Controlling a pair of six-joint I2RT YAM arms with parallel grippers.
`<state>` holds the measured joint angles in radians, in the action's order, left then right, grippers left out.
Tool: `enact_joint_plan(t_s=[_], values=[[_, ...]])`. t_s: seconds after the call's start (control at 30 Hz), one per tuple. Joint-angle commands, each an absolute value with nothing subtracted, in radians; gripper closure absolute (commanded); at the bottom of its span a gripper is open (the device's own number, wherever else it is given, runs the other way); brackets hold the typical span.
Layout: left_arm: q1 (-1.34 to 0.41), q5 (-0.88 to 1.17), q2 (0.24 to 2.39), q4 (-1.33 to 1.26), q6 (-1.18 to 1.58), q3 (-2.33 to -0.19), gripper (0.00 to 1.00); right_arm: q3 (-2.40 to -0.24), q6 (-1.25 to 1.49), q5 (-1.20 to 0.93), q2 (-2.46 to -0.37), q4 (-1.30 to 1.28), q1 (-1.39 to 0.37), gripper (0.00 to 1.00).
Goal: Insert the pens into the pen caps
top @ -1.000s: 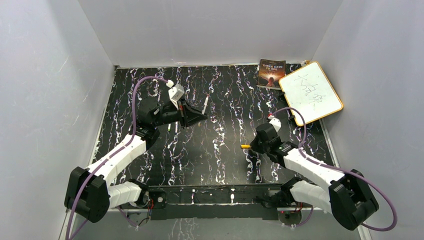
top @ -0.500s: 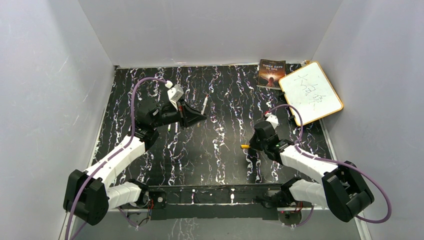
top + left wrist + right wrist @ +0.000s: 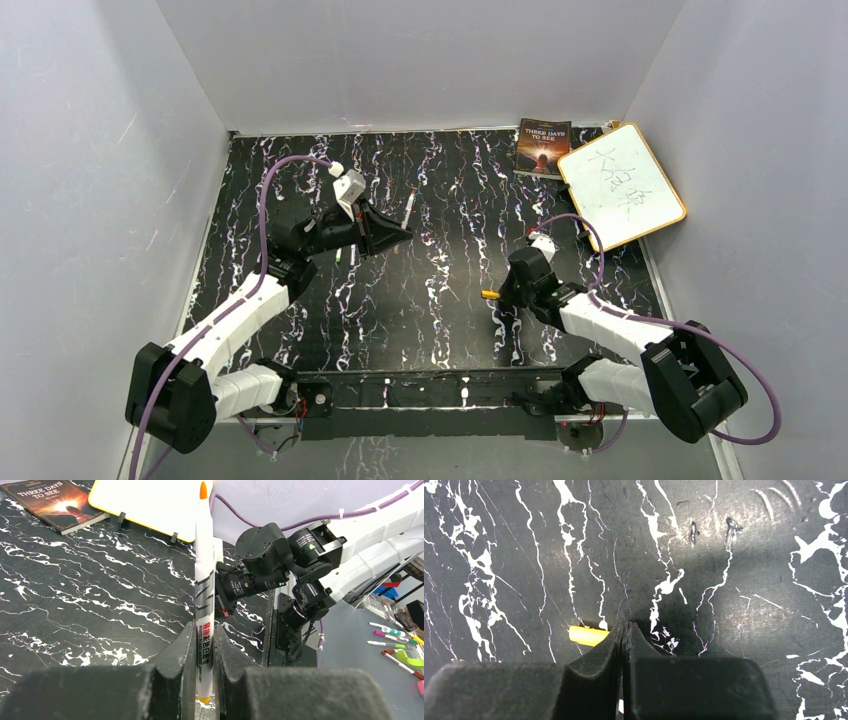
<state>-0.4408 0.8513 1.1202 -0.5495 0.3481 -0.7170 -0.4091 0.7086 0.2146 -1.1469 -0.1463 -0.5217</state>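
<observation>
Standstill before capping: only your right arm's elbow has shifted.
Your left claw (image 3: 204, 630) clamps the white orange-tipped stick pen (image 3: 204, 575); right claw (image 3: 624, 628) is shut beside the short yellow plastic cap (image 3: 585, 635), well apart, so joining remains.

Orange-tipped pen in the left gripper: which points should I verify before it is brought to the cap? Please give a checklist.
1. Left gripper shut on the orange-tipped pen: ok.
2. Pen's orange tip bare, well beyond the grip: ok.
3. Right gripper shut on the orange-yellow cap, at one end: not ok, shut beside it.
4. Cap's open end facing the pen: cannot tell.
5. Pen and cap in line: not ok, apart and at an angle.
</observation>
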Motion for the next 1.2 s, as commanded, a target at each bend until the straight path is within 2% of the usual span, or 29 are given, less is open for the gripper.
enact_joint_plan(t_s=[0.0, 0.3, 0.57, 0.6, 0.63, 0.7, 0.73, 0.77, 0.97, 1.1, 1.17], values=[[-0.44, 0.853, 1.089, -0.559, 0.341, -0.703, 1.0, -0.394, 0.714, 0.181, -1.119, -0.12, -0.518, 1.0], [-0.44, 0.85, 1.088, -0.557, 0.341, -0.702, 1.0, -0.362, 0.77, 0.071, -1.021, -0.137, -0.522, 1.0], [-0.44, 0.85, 1.091, -0.565, 0.342, -0.699, 1.0, -0.371, 0.76, 0.085, -0.953, -0.165, -0.525, 1.0], [-0.439, 0.849, 1.089, -0.563, 0.342, -0.698, 1.0, -0.381, 0.734, 0.096, -0.949, -0.158, -0.524, 0.92], [-0.44, 0.848, 1.087, -0.561, 0.342, -0.697, 1.0, -0.392, 0.698, 0.103, -0.947, -0.15, -0.524, 0.79], [-0.44, 0.847, 1.083, -0.557, 0.341, -0.698, 1.0, -0.438, 0.602, 0.101, -0.969, -0.161, -0.524, 0.48], [-0.44, 0.847, 1.081, -0.552, 0.337, -0.701, 1.0, -0.472, 0.538, 0.1, -1.004, -0.182, -0.524, 0.38], [-0.44, 0.848, 1.079, -0.55, 0.336, -0.702, 1.0, -0.498, 0.51, 0.099, -1.027, -0.199, -0.523, 0.32], [-0.44, 0.84, 1.064, -0.532, 0.325, -0.697, 1.0, -0.566, 0.359, 0.097, -1.153, -0.25, -0.524, 0.3], [-0.44, 0.835, 1.063, -0.534, 0.319, -0.692, 1.0, -0.557, 0.343, 0.057, -1.161, -0.223, -0.524, 0.41], [-0.44, 0.84, 1.071, -0.543, 0.323, -0.694, 1.0, -0.568, 0.344, 0.046, -1.188, -0.236, -0.525, 0.42]])
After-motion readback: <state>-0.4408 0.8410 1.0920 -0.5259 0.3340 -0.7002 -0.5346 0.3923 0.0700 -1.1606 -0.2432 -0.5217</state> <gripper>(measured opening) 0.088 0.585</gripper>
